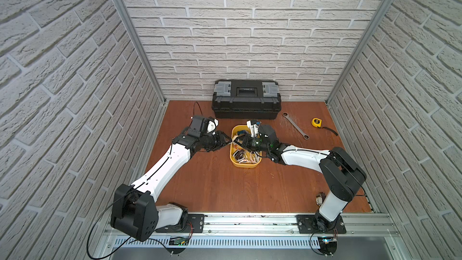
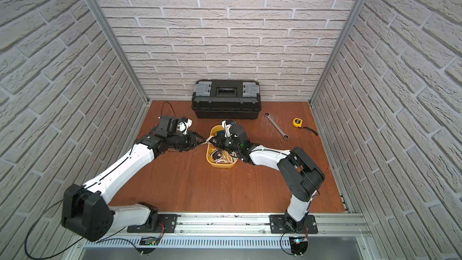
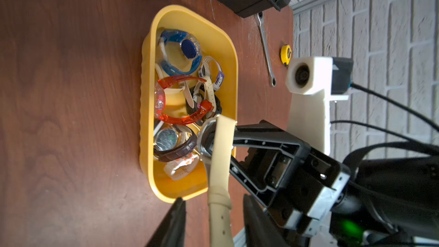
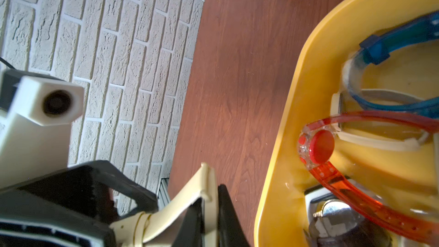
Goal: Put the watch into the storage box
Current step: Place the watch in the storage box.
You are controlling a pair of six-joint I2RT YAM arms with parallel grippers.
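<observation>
Watch [image 3: 219,162], cream strap: held at its case end in the closed right gripper [image 3: 231,146], above the storage box [image 3: 147,91] rim on the left arm's side. Left gripper [image 3: 213,200]: fingers parted, straddling the strap's free end with gaps on both sides.

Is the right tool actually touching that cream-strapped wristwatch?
Touching. The right wrist view shows the right tool closed on the cream-strapped watch, its black fingers pressed against the strap on both sides.
</observation>
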